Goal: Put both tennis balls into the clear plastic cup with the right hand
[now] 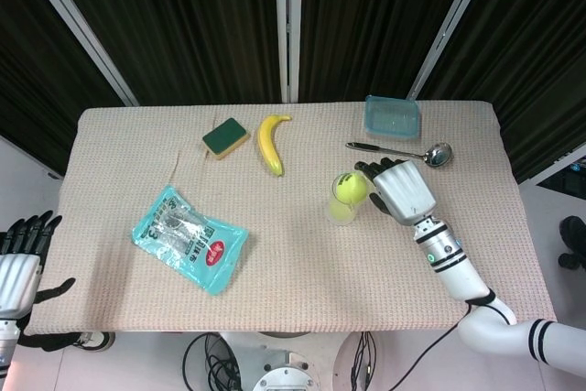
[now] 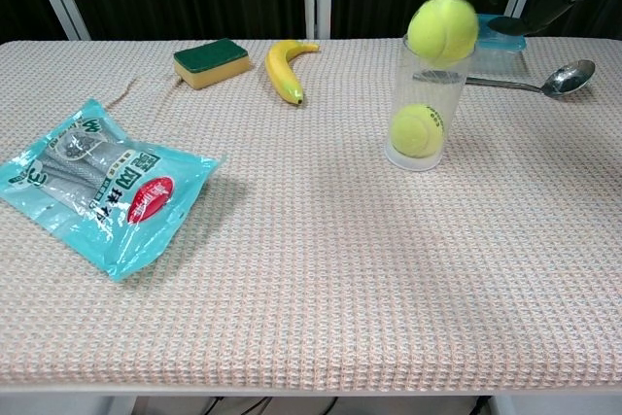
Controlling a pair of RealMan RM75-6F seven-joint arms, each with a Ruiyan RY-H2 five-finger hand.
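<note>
The table (image 1: 128, 135), under a woven beige cloth, carries everything noted here. My right hand (image 1: 400, 191) sits just right of the clear plastic cup (image 2: 428, 104), fingers spread, holding nothing. My left hand (image 1: 20, 258) hangs off the table's left edge with fingers apart, also holding nothing.

The cup stands upright right of centre. One tennis ball (image 2: 417, 130) rests at its bottom. The second tennis ball (image 2: 442, 31) is at the cup's rim, blurred, apart from my fingers in the chest view.

A teal cleaning-cloth packet (image 1: 189, 239) lies at the left. A blue lidded container (image 1: 392, 115) sits at the far edge, a metal ladle (image 1: 403, 150) before it. A banana (image 1: 270, 141) and green sponge (image 1: 225, 136) lie far centre.
</note>
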